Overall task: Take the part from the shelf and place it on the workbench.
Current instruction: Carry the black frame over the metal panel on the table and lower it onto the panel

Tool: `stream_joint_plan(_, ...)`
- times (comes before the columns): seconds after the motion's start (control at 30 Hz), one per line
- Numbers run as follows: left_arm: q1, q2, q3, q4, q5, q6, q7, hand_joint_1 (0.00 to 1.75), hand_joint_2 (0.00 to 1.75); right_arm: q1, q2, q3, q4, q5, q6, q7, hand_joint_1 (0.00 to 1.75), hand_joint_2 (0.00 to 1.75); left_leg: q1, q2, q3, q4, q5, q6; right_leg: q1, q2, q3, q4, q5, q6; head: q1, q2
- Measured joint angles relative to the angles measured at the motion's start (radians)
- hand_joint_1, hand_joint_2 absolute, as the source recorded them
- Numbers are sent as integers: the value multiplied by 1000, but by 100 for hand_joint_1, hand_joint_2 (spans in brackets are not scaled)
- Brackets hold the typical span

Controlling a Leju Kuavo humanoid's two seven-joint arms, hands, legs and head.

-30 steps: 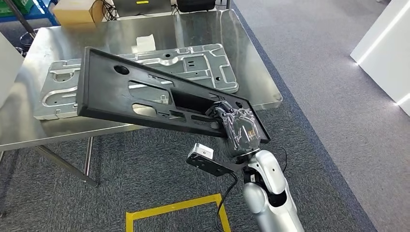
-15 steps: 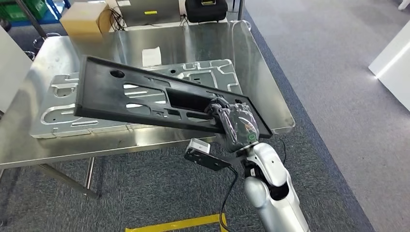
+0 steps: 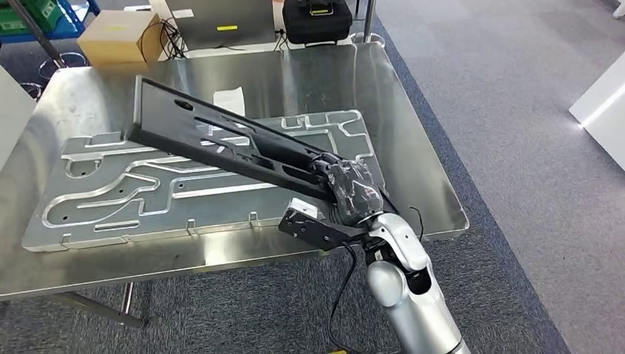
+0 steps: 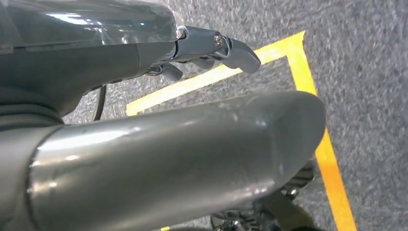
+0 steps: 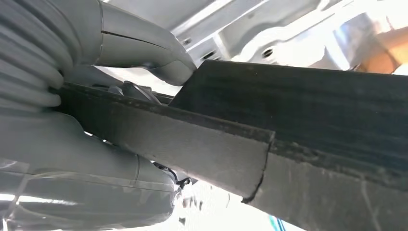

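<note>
at the bench's near edge: right hand [image 3: 355,193], closed around one short end of the black part [image 3: 221,140]; wrist view shows the thumb [image 5: 139,43] under the part and the other fingers [image 5: 72,144] over the top face.
part position: held in the air above the workbench [image 3: 413,147], not resting on it; it hangs over the large grey machined plate [image 3: 177,192] already lying there.
long axis: runs from the right hand away and to the robot's left, across the bench; far end sits higher than the gripped end, so the part is tilted.
left hand: [image 4: 144,144] hangs over grey carpet and yellow floor tape [image 4: 308,82], fingers loosely apart, holding nothing.
nearer arm: right, clearly; it carries the whole load from one end.
next move, judged: lower and level the far end, then release.
</note>
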Motion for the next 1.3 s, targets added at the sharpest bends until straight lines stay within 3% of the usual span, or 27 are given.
stream_joint_plan(0.07,-5,1,0,0,0,-1,-3,0,0,-9,6,-18,10,-39,3,8,175,175,4,0,11,-10,-5,10,-2,-10,-40,76,-35,10,2,0)
stream_joint_plan(0.13,-7,3,0,0,-1,-2,-4,0,0,-20,7,-41,33,-58,5,20,175,175,4,0,17,-12,-14,17,-4,-14,-130,210,-74,17,3,0)
stream_joint_plan(0.17,-8,4,0,0,-2,-2,-4,0,0,-22,7,-54,48,-61,6,26,175,175,4,-1,22,-12,-19,18,-5,-15,-170,256,-75,19,4,0)
stream_joint_plan(0.2,-7,4,0,0,-2,-3,-4,0,0,-23,7,-66,61,-63,7,31,175,175,3,-2,28,-12,-24,18,-6,-15,-195,269,-55,19,4,0)
stream_joint_plan(0.23,-6,5,0,0,-3,-3,-4,0,0,-24,7,-75,72,-63,8,33,175,175,3,-3,36,-12,-30,17,-6,-16,-200,241,-13,17,4,0)
stream_joint_plan(0.3,-4,5,0,0,-5,-4,-4,0,0,-33,7,-87,90,-56,9,40,175,175,2,-5,53,-13,-42,13,-2,-16,-171,118,88,5,3,0)
stream_joint_plan(0.33,-6,5,-1,0,-7,-5,-4,0,0,-42,7,-92,101,-46,10,47,175,175,1,-5,58,-14,-46,10,2,-16,-154,62,121,-2,2,0)
stream_joint_plan(0.37,-8,4,-1,0,-10,-6,-4,0,0,-55,7,-98,115,-29,12,55,175,175,0,-6,59,-14,-49,7,6,-17,-143,26,134,-9,1,0)
stream_joint_plan(0.43,-14,4,-5,0,-18,-8,-4,0,0,-87,6,-116,156,27,13,73,175,175,-1,-7,60,-19,-49,-3,10,-16,-136,0,130,-17,1,0)
stream_joint_plan(0.53,-18,6,-10,0,-25,-14,-3,0,0,-133,4,-142,218,135,3,86,175,175,-1,-3,52,1,-69,-19,-1,-17,-120,-26,134,-30,1,0)
stream_joint_plan(0.63,-23,6,-19,0,-32,-22,1,0,0,-184,4,-148,288,305,-20,86,175,175,5,0,-28,168,-145,-31,-4,-19,-108,-34,133,-38,0,0)
stream_joint_plan(0.67,-24,6,-23,0,-33,-22,2,0,0,-200,4,-149,315,350,-25,81,175,175,7,1,-58,221,-158,-35,-4,-19,-106,-34,131,-38,0,0)
stream_joint_plan(0.7,-25,6,-28,1,-34,-23,3,0,0,-212,4,-151,340,378,-28,75,175,175,10,1,-74,243,-152,-38,-5,-18,-103,-33,128,-38,0,0)
stream_joint_plan(0.73,-26,5,-32,1,-35,-23,4,0,0,-222,4,-152,362,393,-30,68,175,175,12,1,-70,225,-126,-41,-5,-18,-99,-31,124,-36,0,0)
stream_joint_plan(0.8,-27,5,-37,1,-36,-24,4,0,0,-241,3,-153,400,408,-39,48,175,175,17,2,-20,104,-51,-43,-8,-16,-91,-25,112,-28,0,0)
stream_joint_plan(0.87,-30,5,-42,2,-36,-27,4,0,0,-266,3,-153,441,424,-57,16,175,175,16,2,24,7,-18,-38,-6,-15,-92,-16,103,-17,-2,0)
stream_joint_plan(0.97,-36,4,-53,5,-39,-32,5,0,0,-304,1,-152,516,442,-83,-43,175,175,13,-1,31,-14,-24,-20,-3,-15,-96,-14,100,-2,-3,0)
stream_joint_plan(1.03,-39,3,-60,6,-39,-35,6,0,0,-327,0,-147,570,454,-104,-83,175,175,15,-1,36,-22,-24,-8,-6,-18,-104,8,83,8,-2,0)
stream_joint_plan(1.1,-44,3,-65,7,-39,-37,7,0,0,-352,-3,-136,626,460,-129,-117,175,175,15,0,40,-26,-24,3,-7,-19,-151,100,40,15,-1,0)
stream_joint_plan(1.17,-49,3,-71,8,-39,-38,10,0,0,-373,-8,-122,691,461,-152,-144,175,175,13,0,41,-26,-27,9,-8,-19,-219,217,4,17,0,0)
stream_joint_plan(1.2,-50,3,-74,8,-39,-39,11,0,0,-382,-10,-114,724,461,-161,-155,175,175,12,-1,43,-26,-28,10,-8,-19,-240,244,7,17,0,0)
stream_joint_plan(1.23,-51,3,-78,8,-38,-39,13,0,0,-391,-13,-107,757,459,-169,-167,175,175,11,-2,46,-26,-29,11,-7,-19,-244,235,29,14,0,0)
stream_joint_plan(1.3,-51,3,-83,9,-36,-40,14,0,0,-407,-16,-93,811,453,-185,-188,175,175,9,-5,51,-26,-33,10,-4,-19,-206,129,104,2,0,0)
